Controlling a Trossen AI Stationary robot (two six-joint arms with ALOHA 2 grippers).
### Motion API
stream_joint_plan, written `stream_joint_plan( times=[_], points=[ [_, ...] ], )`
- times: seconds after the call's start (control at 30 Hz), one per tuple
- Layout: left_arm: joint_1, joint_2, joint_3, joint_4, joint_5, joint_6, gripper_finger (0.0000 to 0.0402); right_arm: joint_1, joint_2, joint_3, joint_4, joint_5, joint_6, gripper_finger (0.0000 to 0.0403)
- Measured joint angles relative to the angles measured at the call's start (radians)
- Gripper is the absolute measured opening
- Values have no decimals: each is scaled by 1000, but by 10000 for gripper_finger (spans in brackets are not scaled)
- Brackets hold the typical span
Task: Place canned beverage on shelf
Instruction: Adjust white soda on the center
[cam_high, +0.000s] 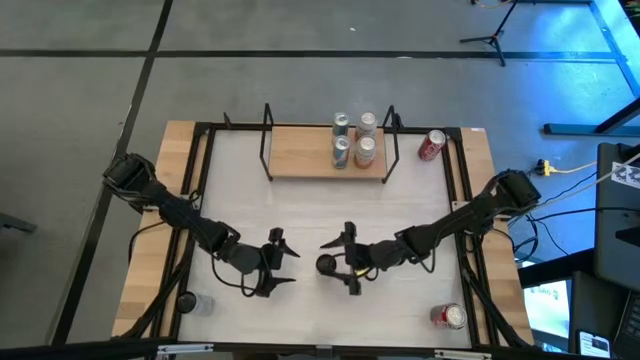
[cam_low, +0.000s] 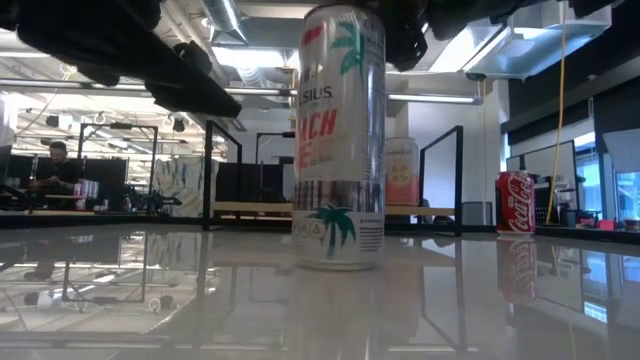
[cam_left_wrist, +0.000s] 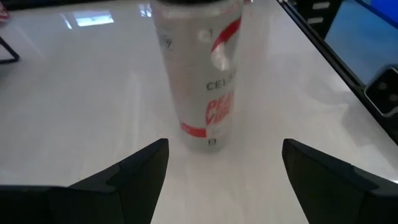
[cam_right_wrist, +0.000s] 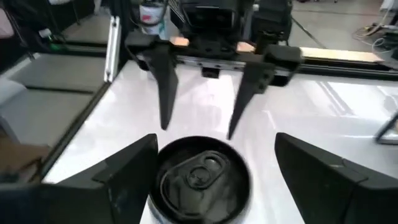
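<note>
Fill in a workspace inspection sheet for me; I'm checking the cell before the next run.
Surface: glossy white tabletop, wood-edged.
Job's things: tall silver can upright mid-table; light-wood shelf holds four silver cans.
Clutter: red can beside shelf; red can standing at the near right corner; white can near left.
Grippers: left gripper and right gripper flank the can, jaws open.
Cables: yellow cable on floor.
Surroundings: seated person far off.

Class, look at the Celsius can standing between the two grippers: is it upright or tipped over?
Upright. The Celsius can stands on its base on the white table in the low view, and the right wrist view shows its pull-tab top facing up.
</note>
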Motion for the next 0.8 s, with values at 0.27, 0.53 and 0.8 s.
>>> stream_joint_plan(
  times=[0.27,0.53,0.8],
  points=[
    [45,26,0,42,9,0,305,83,-152,83,-440,-70,184,321],
    [88,149,0,202,119,27,305,219,-60,59,-508,1,392,321],
    [126,186,0,262,176,65,305,172,94,59,-457,226,411,321]
  ],
)
